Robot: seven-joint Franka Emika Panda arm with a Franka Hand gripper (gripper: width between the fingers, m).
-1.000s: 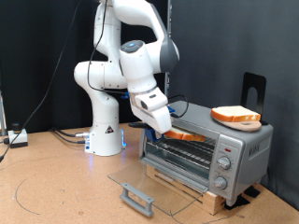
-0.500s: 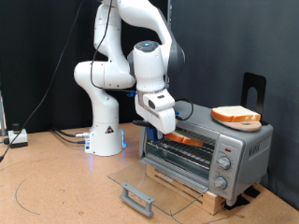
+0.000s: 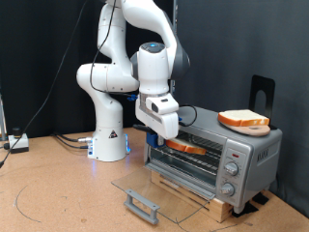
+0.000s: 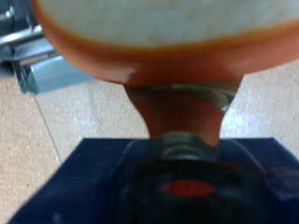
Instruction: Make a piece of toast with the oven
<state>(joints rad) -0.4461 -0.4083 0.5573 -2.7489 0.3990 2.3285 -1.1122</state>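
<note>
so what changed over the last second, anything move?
The claw swung from a tilted pose to more upright and eased the slice of bread on the spatula it grips a little lower at the open mouth of the toaster oven. The wrist view shows the bread on the spatula clamped between the fingers. Unchanged: the second slice on the oven's top, the glass door folded down.

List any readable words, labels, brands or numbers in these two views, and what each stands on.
None can be read.
Oven: the marks around its knobs are too small to read.
Robot arm: no legible label.
Wrist view: only the blurred slice of bread on the spatula held in the gripper; no text.
</note>
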